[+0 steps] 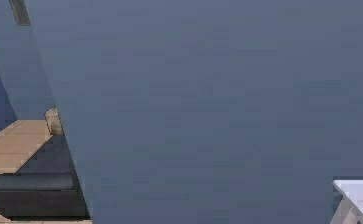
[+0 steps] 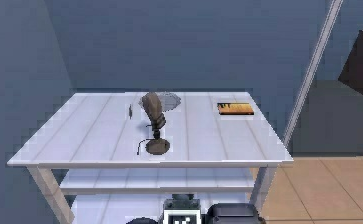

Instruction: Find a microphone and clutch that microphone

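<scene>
microphone (image 2: 154,123) – brown head, dark round base | upright, head tilted | mid white tabletop (image 2: 89,135)

In the 2 views the light is soft and rather dim. The plain blue-grey wall (image 1: 209,100) looks evenly dull; the white slatted table (image 2: 89,140) is brightest.

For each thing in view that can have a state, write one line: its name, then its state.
table: standing upright, shelves below.
microphone: standing on its base on the table, head tilted.
grey disc: lying flat behind the microphone.
orange flat thing: lying flat near the table's far edge.
gripper: low at the picture's edge; cannot tell whether it holds anything.
</scene>
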Controlling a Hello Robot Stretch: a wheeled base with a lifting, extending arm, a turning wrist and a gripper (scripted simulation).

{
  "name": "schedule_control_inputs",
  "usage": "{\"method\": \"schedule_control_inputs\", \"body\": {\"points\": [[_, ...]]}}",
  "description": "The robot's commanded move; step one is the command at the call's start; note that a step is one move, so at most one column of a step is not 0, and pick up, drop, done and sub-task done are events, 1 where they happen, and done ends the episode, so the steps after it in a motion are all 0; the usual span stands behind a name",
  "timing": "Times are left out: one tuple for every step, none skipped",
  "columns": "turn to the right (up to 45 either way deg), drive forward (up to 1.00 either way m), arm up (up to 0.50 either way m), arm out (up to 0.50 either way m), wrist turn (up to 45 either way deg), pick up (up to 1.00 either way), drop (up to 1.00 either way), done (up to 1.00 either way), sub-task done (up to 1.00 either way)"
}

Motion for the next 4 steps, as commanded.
{"method": "schedule_control_inputs", "body": {"points": [[0.0, 0.0, 0.0, 0.44, 0.0, 0.0, 0.0, 0.0, 0.0], [0.0, 0.0, 0.0, 0.0, 45.0, 0.0, 0.0, 0.0, 0.0], [0.0, 0.0, 0.0, 0.0, 45.0, 0.0, 0.0, 0.0, 0.0], [0.0, 0.0, 0.0, 0.0, 45.0, 0.0, 0.0, 0.0, 0.0]]}}
